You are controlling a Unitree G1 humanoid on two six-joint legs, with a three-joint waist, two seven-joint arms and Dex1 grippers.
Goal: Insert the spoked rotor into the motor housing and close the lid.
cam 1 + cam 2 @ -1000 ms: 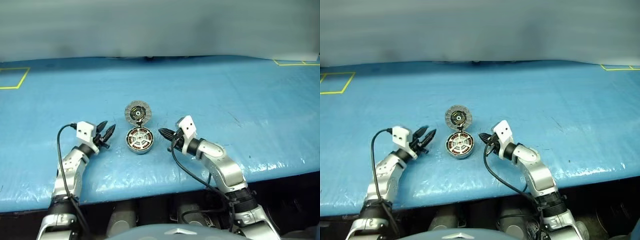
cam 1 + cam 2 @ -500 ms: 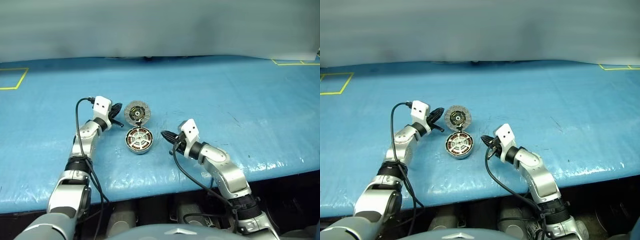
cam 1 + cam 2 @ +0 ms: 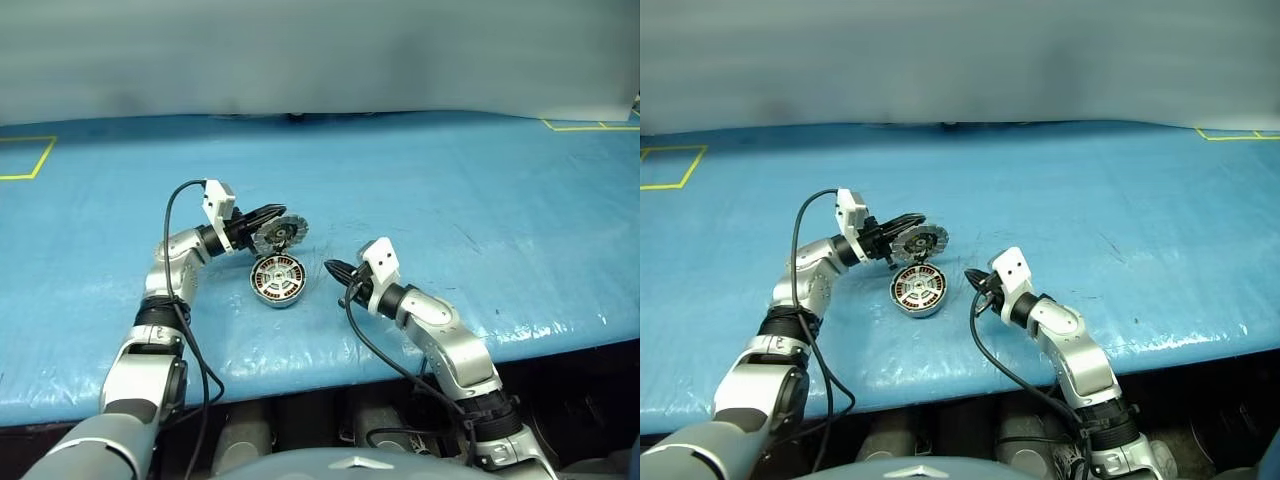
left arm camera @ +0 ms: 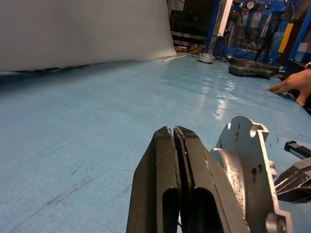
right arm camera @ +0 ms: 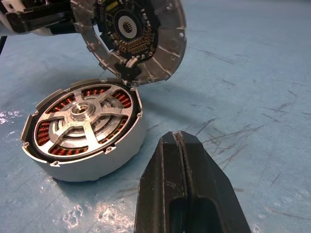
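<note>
The motor housing lies flat on the blue table with the spoked rotor seated inside it; copper windings show between the silver spokes. The lid stands tilted up on edge at the housing's far side, joined to it by a small black hinge, its ribbed inner face towards me. My left gripper is shut with nothing between its fingers, and it rests against the lid's plain outer face. My right gripper is shut and empty, just to the right of the housing and a little apart from it.
The blue table stretches wide around the parts, with yellow tape corners at far left and far right. Its front edge runs close below the arms. A person's hand rests on the table far off.
My left gripper swung right and up behind the lid and is now shut. The lid, which lay flat beyond the housing, now stands tilted up. The right arm kept still.
</note>
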